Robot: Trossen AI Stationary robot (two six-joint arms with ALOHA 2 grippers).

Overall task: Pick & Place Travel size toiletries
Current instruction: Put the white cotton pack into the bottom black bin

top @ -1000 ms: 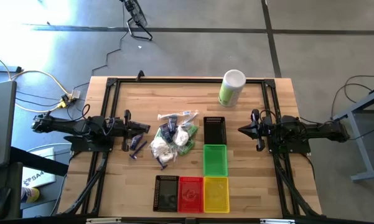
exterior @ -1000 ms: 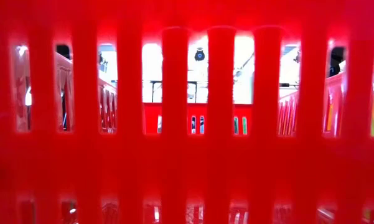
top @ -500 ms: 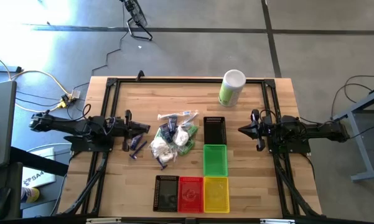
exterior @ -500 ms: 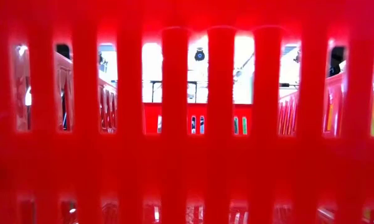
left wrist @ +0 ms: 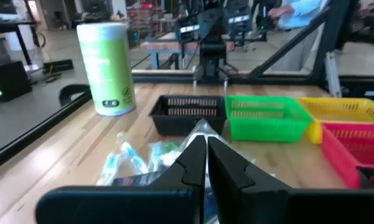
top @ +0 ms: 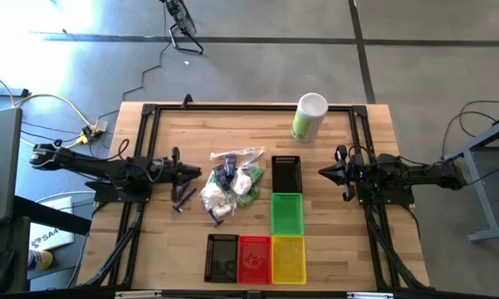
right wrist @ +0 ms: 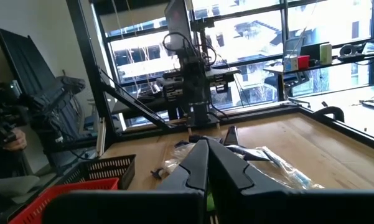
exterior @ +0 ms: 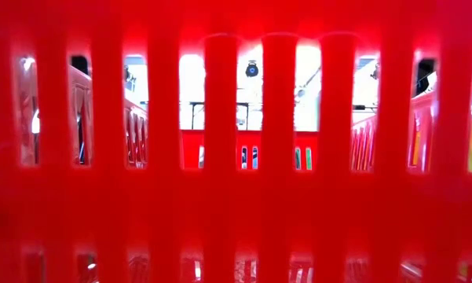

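The left gripper [top: 195, 173] hangs just left of the heap of travel size toiletries [top: 230, 188], its two dark fingers [left wrist: 227, 169] pressed together with nothing between them; in its own wrist view the closed tips point over the heap toward the baskets. The heap lies near the middle of the wooden table [top: 199, 133], a jumble of white crinkly pouches [top: 212, 196], dark blue tubes [top: 223, 177], a few green bottles [top: 247, 196] and clear-wrapped sticks [top: 237, 154], all touching or overlapping one another. Two blue pieces lie apart from the heap, on the boards just below the left gripper. To the right of the heap stands a black basket [top: 286, 174], and touching its near end a green basket [top: 287, 213]. Along the table's near edge sits a row of three more, side by side: another black basket [top: 223, 258], a red basket [top: 254, 259] and a yellow basket [top: 288, 258]. A tall green-and-white canister [top: 309, 117] stands upright near the far edge, well apart from the heap. The right gripper [top: 322, 173] waits on the far side of the black basket, level with it, its fingers also brought together and empty, pointing toward the heap. The low view shows little beyond the red basket's slatted wall right in front of the camera.
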